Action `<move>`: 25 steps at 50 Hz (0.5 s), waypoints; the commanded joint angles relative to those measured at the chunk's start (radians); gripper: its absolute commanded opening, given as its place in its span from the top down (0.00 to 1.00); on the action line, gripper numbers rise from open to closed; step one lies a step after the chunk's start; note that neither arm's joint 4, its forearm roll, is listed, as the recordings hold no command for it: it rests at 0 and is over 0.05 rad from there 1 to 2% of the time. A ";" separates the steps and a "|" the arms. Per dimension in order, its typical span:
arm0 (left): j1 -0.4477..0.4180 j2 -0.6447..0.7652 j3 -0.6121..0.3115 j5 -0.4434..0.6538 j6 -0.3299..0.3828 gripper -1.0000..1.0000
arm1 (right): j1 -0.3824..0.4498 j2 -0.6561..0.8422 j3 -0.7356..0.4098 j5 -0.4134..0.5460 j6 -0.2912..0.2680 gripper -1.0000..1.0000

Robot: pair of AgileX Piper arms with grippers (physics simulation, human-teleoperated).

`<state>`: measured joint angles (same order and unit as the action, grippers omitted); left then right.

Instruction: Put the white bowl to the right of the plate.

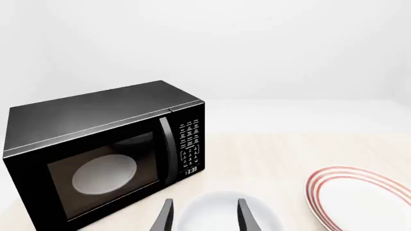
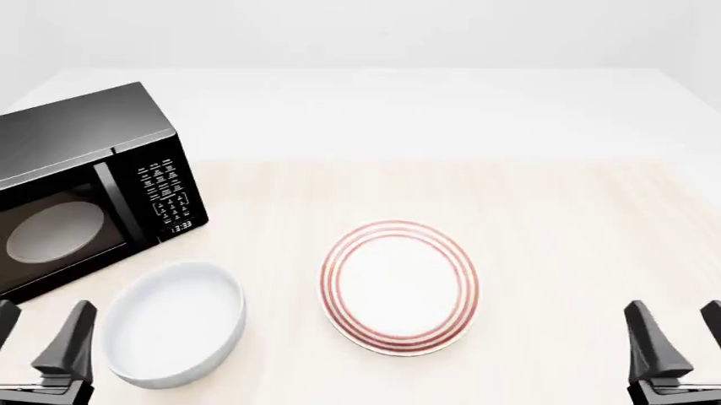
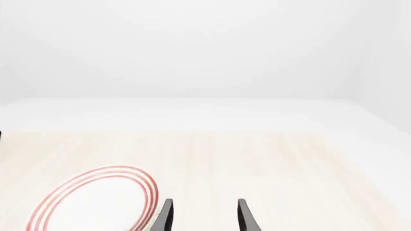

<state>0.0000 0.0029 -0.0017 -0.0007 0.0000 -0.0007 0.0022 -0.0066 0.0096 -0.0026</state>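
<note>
I've got both grippers, left gripper (image 2: 40, 337) and right gripper (image 2: 676, 337), spread wide w/ nothing held. White bowl (image 2: 175, 322) sits lower left of front view, left of plate (image 2: 400, 287), near microwave (image 2: 84, 190).

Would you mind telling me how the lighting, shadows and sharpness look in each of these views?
Front view: flat, even light, everything sharp, and the white bowl and plate cast almost no shadow on the table. Left wrist view: the microwave glass door is dark with a soft sheen, the turntable showing dimly through it. Right wrist view: washed-out white backdrop, no glare or blur.
</note>
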 commanded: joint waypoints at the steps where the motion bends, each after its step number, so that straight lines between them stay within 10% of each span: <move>1: 0.000 0.005 -0.003 -0.001 0.000 0.00 | 0.003 0.005 -0.001 -0.008 0.006 0.00; 16: 0.000 0.005 -0.003 -0.001 0.000 0.00 | 0.026 0.047 -0.013 -0.035 -0.029 0.00; 25: 0.000 0.005 -0.003 -0.001 0.000 0.00 | 0.134 0.386 -0.115 -0.235 -0.048 0.00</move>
<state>0.0000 0.0072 -0.0041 -0.0018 0.0000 0.0481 0.1578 -0.0461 -0.0898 -0.0329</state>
